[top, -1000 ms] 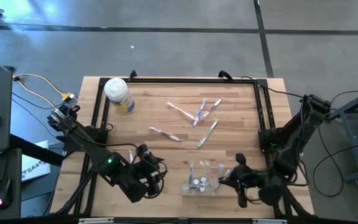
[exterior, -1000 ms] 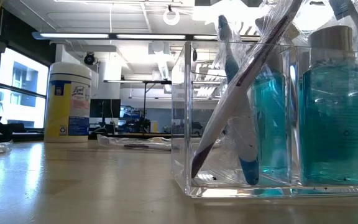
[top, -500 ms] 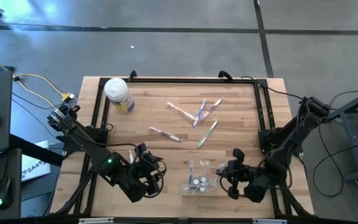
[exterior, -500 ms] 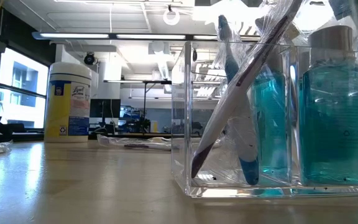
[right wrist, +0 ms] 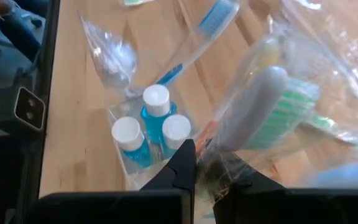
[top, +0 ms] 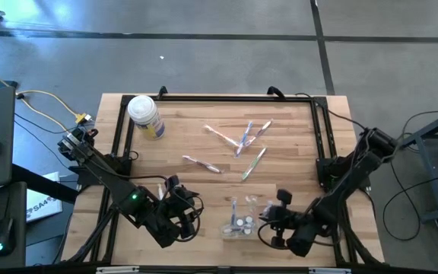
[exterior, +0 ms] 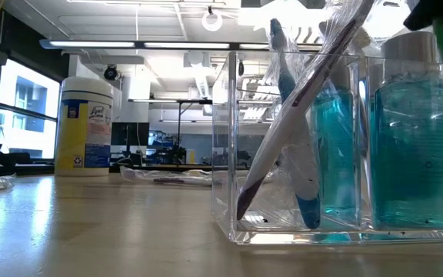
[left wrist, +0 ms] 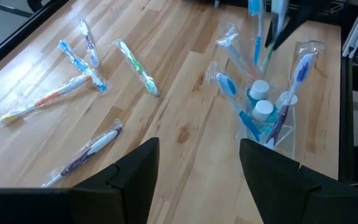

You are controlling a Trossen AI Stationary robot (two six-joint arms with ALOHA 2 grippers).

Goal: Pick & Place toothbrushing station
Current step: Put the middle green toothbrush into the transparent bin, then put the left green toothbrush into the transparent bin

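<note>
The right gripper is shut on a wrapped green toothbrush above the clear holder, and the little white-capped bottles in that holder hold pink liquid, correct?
Not quite: the liquid is blue-green, not pink, as the low view shows in the small white-capped bottles. The rest holds: the right gripper is shut on the plastic-wrapped green-bristled toothbrush above the clear plastic holder.

Two dark jointed arms, black blocky fingers (left wrist: 135,180).

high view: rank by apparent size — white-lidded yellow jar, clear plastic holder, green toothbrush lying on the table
1. White-lidded yellow jar, largest.
2. Clear plastic holder, slightly smaller footprint; close to the jar, so unsure.
3. Green wrapped toothbrush, long but thinnest, clearly smallest in area.
</note>
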